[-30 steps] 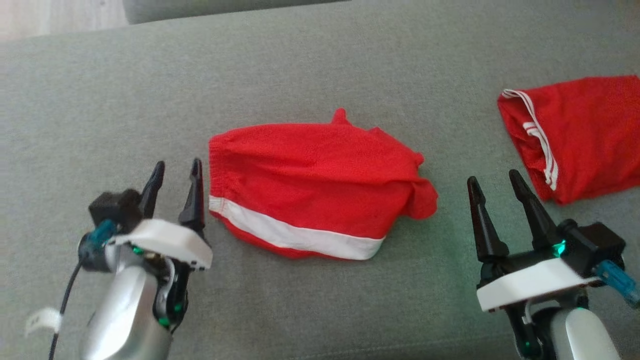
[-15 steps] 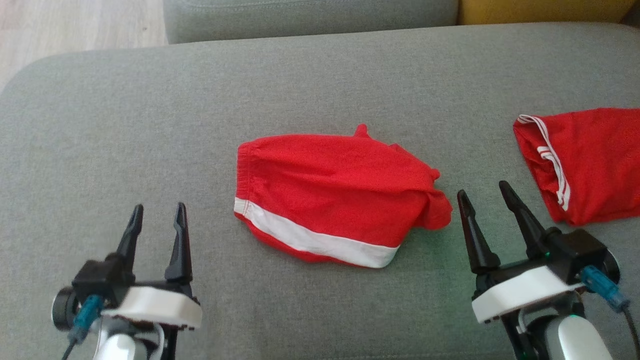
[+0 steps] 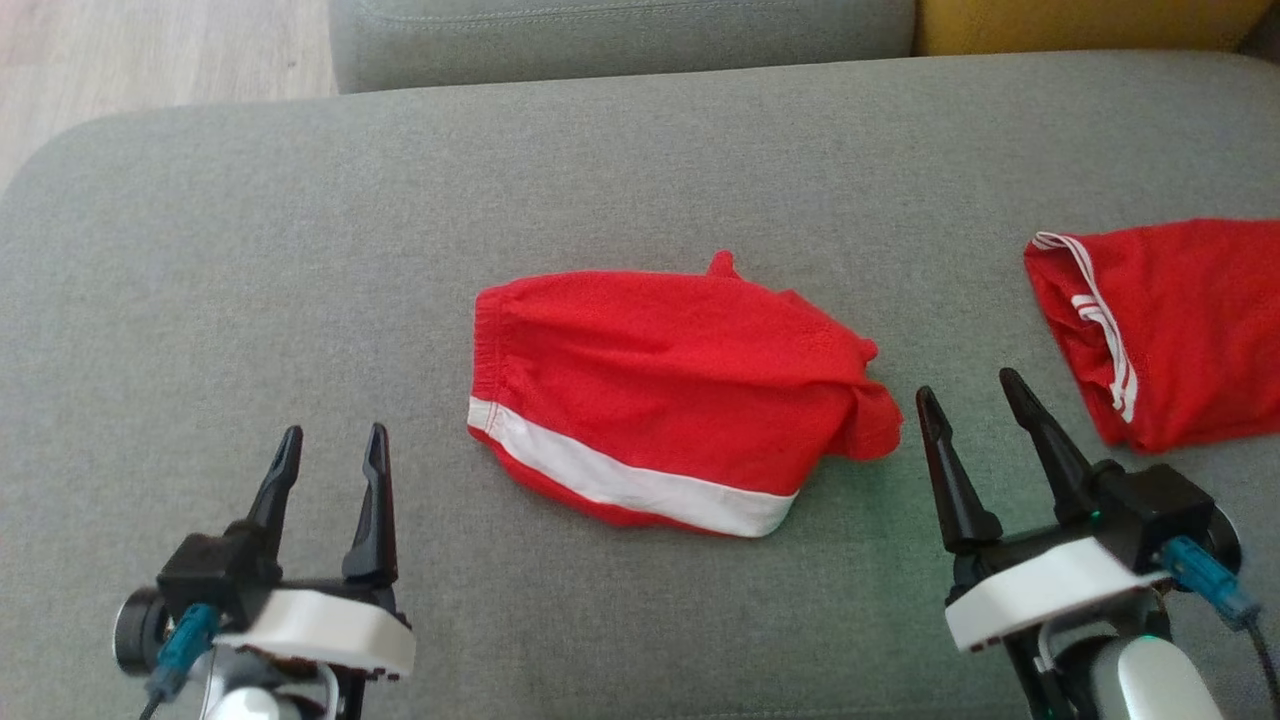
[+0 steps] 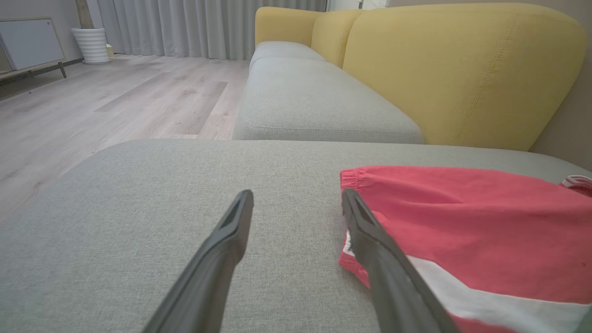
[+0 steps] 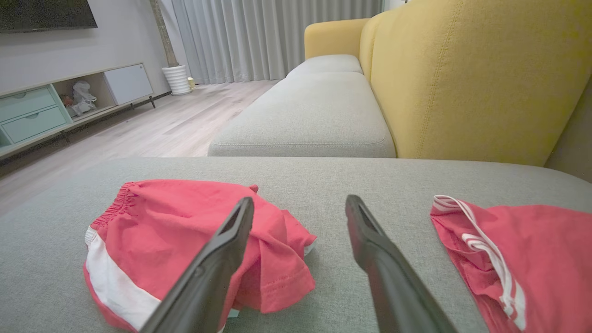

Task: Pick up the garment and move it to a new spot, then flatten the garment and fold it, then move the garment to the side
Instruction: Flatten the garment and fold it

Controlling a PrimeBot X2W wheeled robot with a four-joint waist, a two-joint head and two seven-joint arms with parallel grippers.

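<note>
A red garment (image 3: 670, 390) with a white band lies folded in the middle of the grey cushion (image 3: 300, 280); it also shows as the garment (image 4: 467, 222) at the right of the left wrist view and the garment (image 5: 185, 236) in the right wrist view. My left gripper (image 3: 332, 448) stands open at the lower left, well clear of the cloth. At the lower right my right gripper (image 3: 968, 392) is open too, its tips just right of the garment's bunched end. Nothing is held.
A second red garment (image 3: 1160, 320) with thin white stripes lies at the cushion's right edge, also the second garment (image 5: 518, 259). Behind are another grey seat (image 5: 314, 115), a yellow backrest (image 5: 471, 78) and wooden floor (image 4: 92, 101) on the left.
The head camera has shifted, so the whole scene sits lower and more to the right. My left gripper has drawn back from the garment's left edge. The right gripper has hardly moved.
</note>
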